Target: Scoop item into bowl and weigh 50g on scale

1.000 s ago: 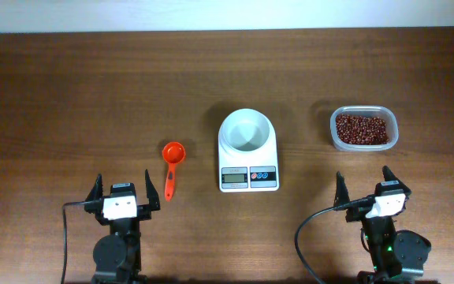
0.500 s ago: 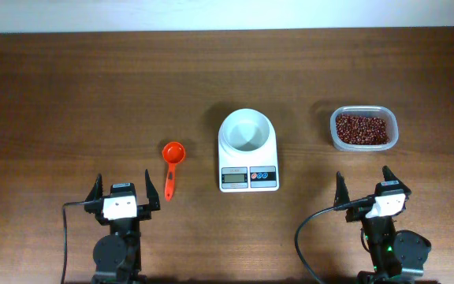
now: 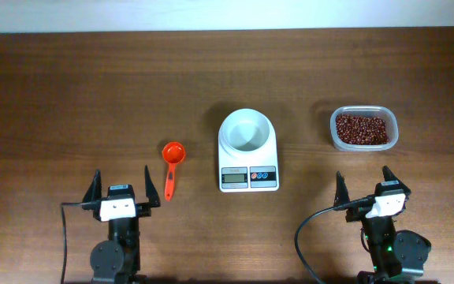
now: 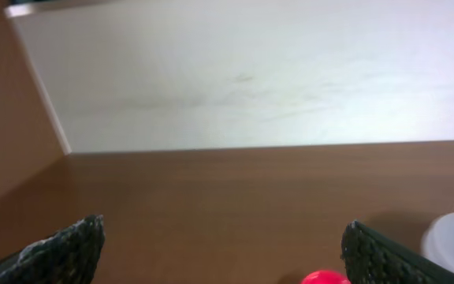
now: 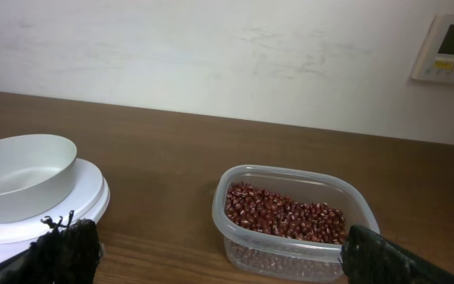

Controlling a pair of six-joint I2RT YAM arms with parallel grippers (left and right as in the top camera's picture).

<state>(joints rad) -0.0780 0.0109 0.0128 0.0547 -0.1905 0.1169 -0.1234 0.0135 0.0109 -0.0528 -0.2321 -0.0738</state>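
The white bowl (image 3: pixel 247 130) stands empty on the white scale (image 3: pixel 248 173) at the table's middle; both show at the left of the right wrist view, bowl (image 5: pixel 18 173) on scale (image 5: pixel 85 193). Dark reddish-brown beans (image 3: pixel 361 128) fill a clear plastic tub (image 3: pixel 392 134) at the right, beans (image 5: pixel 286 214) also in the right wrist view. An orange scoop (image 3: pixel 171 164) lies left of the scale; its bowl (image 4: pixel 325 278) peeks into the left wrist view. My left gripper (image 3: pixel 121 184) is open and empty near the front edge. My right gripper (image 3: pixel 363 184) is open and empty in front of the tub.
A white wall (image 4: pixel 251 71) rises beyond the table's far edge. A wall panel (image 5: pixel 448 49) hangs at the upper right in the right wrist view. Bare brown wood (image 3: pixel 69 95) spreads across the left and back of the table.
My left gripper has risen slightly. Nothing else has moved.
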